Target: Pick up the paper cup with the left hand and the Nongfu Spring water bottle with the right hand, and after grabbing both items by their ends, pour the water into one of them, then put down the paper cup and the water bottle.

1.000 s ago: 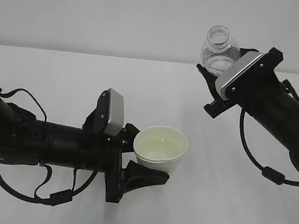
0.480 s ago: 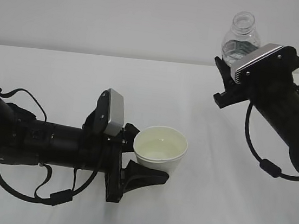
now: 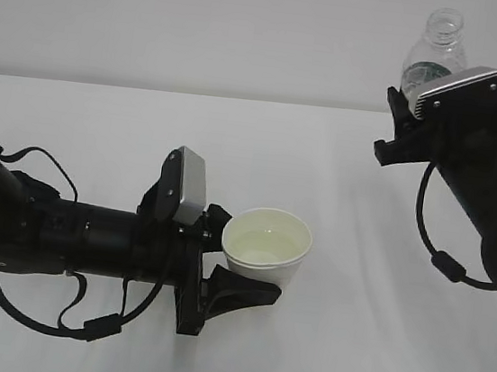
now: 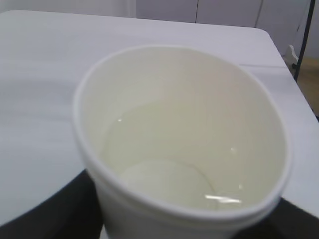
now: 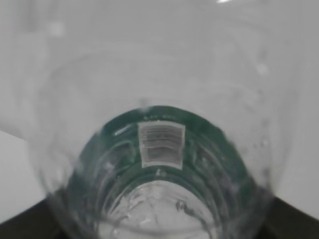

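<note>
Pour looks done: water [image 4: 169, 164] in paper cup [image 3: 266, 251], clamped by left hand [image 3: 219, 278]; Nongfu Spring water bottle [image 3: 434, 53] upright, gripped by right hand [image 3: 410, 124]; just set-down left.

Paper cup [image 3: 267, 244]: matt off-white paper, smooth. Water bottle [image 3: 436, 48]: clear glossy plastic, ribbed neck. Table [image 3: 102, 123]: matt white.

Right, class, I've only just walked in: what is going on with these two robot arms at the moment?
Two black robot arms share a white table. The left hand holds a paper cup upright, low over the table, with water in its bottom. The right hand grips the Nongfu Spring water bottle, lifted high at the right and standing nearly upright, uncapped. The bottle is well away from the cup and nothing is flowing, so the pour looks done. Neither item has been put down yet.
</note>
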